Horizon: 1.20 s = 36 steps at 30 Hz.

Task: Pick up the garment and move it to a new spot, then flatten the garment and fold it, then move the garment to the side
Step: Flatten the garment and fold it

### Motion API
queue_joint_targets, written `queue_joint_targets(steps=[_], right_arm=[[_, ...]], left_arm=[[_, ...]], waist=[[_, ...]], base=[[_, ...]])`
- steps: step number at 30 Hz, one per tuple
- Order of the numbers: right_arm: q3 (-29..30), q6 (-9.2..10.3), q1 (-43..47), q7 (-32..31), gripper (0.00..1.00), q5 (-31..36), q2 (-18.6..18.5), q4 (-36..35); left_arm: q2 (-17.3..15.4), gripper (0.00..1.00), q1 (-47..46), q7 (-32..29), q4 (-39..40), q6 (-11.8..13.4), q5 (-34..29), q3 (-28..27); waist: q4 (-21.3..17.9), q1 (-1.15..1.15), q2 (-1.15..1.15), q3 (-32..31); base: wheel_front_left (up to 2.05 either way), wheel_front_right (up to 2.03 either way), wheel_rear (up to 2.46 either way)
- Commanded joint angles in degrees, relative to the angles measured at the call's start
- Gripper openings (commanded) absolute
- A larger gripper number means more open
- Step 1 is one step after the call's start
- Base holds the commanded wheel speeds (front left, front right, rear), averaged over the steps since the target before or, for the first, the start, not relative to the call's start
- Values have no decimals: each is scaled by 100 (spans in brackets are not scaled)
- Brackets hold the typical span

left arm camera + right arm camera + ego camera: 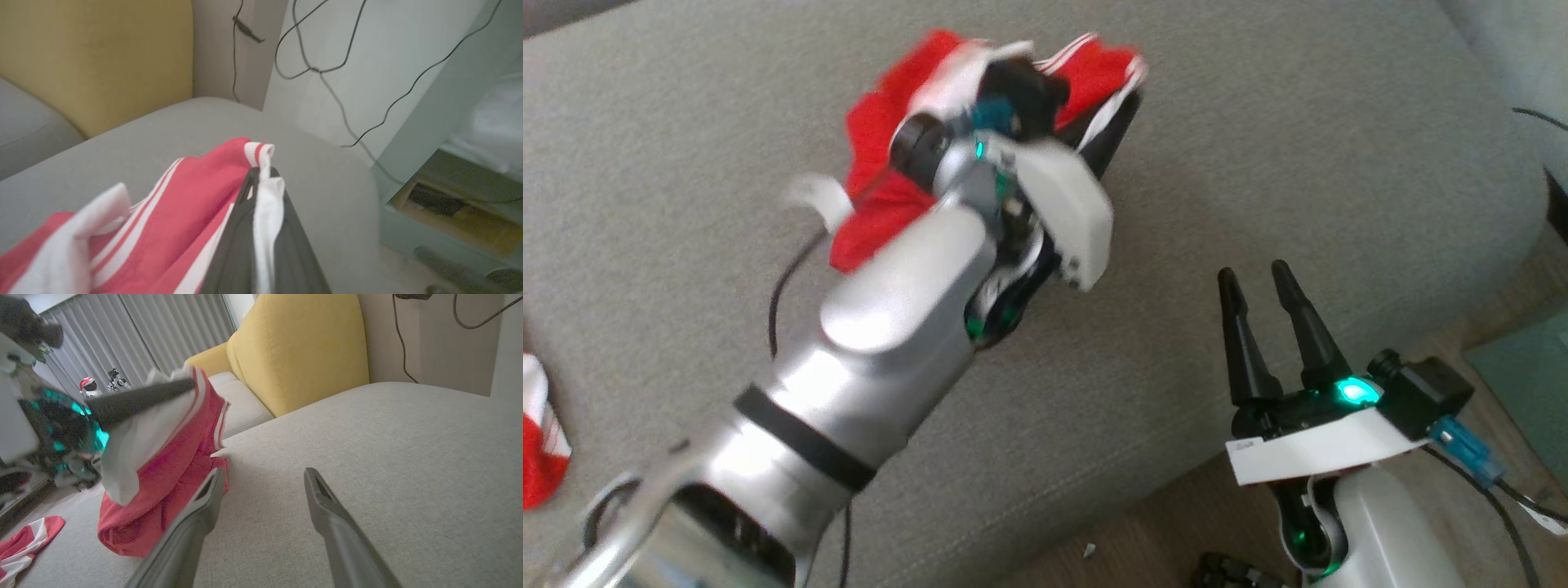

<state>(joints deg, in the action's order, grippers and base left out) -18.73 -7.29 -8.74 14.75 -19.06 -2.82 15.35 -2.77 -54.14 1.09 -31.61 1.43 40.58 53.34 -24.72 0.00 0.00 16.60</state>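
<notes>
The garment point(874, 139) hangs bunched from the left hand point(261, 173), which is clamped on its white-trimmed edge, and its lower folds touch the sofa point(1298, 147). It lies ahead and left of the right hand point(1254, 271), whose fingers stand apart near the sofa's front edge.

I'm seeing a soft red fabric garment point(874, 220) banded with thin white stripes, a plain white panel, pale grey woven sofa cushion point(1258, 163), mustard-yellow upholstered backrest point(302, 351), my right gripper point(1254, 273) black-fingered, green light point(1356, 392) glowing, another red-and-white striped cloth point(539, 441), grey pleated curtains point(163, 330)
</notes>
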Motion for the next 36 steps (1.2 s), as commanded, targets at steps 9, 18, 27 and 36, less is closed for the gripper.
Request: queue_joint_targets(steps=[9, 18, 27, 36], right_arm=[[-296, -20, -29, 25, 100, -109, -6, -112], [-203, -20, 32, 25, 100, -62, -6, -123], [-175, -20, 42, 25, 100, 160, -6, -36], [44, -20, 140, 25, 100, 436, -6, 50]], left_arm=[[-11, 0, -2015, 727, 1043, 704, 2922, -715], [-65, 0, -1943, 1386, 377, 898, 2947, -1910], [-470, 0, 1282, 1389, -27, 512, 2217, -4056], [-23, 0, 3203, 1390, 837, -295, 1730, -6601]], waist=[[-276, 0, 0, -317], [288, 0, 0, -516], [764, 0, 0, -504], [1111, 0, 0, -446]], base=[[0, 0, 0], [0, 0, 0], [0, 0, 0], [0, 0, 0]])
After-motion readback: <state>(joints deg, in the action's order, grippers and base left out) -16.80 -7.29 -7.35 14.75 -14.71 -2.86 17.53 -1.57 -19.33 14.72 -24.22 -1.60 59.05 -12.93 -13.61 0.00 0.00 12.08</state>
